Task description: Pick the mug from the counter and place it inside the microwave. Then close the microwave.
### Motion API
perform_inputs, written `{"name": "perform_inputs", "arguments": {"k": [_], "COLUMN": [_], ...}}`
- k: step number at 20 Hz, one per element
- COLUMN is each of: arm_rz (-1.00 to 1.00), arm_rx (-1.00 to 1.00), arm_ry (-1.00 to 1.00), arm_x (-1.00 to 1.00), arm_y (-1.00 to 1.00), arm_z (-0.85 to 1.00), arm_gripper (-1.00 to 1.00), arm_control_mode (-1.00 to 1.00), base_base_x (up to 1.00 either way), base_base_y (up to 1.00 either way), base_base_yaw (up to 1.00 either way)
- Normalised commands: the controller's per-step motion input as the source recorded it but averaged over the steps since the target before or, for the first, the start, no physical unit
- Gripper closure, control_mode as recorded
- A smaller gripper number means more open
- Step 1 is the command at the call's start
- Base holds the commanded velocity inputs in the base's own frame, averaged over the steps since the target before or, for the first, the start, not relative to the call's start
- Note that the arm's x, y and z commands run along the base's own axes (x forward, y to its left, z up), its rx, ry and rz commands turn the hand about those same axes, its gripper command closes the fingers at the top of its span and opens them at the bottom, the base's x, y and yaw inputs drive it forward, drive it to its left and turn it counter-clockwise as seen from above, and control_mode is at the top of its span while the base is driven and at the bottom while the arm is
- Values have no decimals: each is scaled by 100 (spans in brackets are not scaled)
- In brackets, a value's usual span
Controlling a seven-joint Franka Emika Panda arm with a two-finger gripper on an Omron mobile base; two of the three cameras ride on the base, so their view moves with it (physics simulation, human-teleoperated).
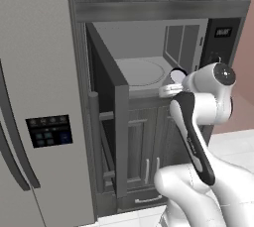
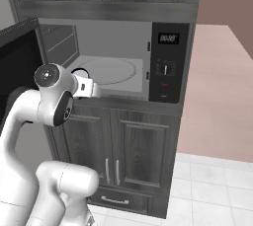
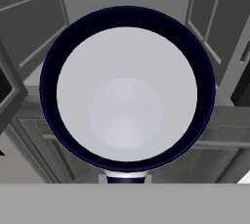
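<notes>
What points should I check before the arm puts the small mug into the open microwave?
1. Dark glass microwave door open: ok.
2. Round white turntable free of things: ok.
3. Small mug with dark blue rim at the hand: ok.
4. Gripper's hold on the mug firm: cannot tell, fingers hidden.
5. Mug inside the light grey microwave cavity: not ok, it is at the opening's front.
</notes>
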Motion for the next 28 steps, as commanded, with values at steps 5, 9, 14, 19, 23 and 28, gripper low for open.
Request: {"name": "perform_inputs", "arguments": {"k": [5,9,14,19,23,28], "arm_rz": [0,0,0,0,-1,-3], "arm_rx": [0,0,0,-1,-3,-4], "arm_ry": [7,1,0,-1,-2,0], "arm_x": [10,14,13,3,0,8], "arm_y": [0,0,0,5,13,16], "arm_z": [0,-3,-24,-9,0,0], "arm_gripper": [100,100,100,100,100,100], "arm_control_mode": [-100,-100,-100,-100,-100,-100], "base_base_x": [0,0,0,0,0,0], "base_base_y": [0,0,0,0,0,0], "base_base_yaw": [0,0,0,0,0,0]}}
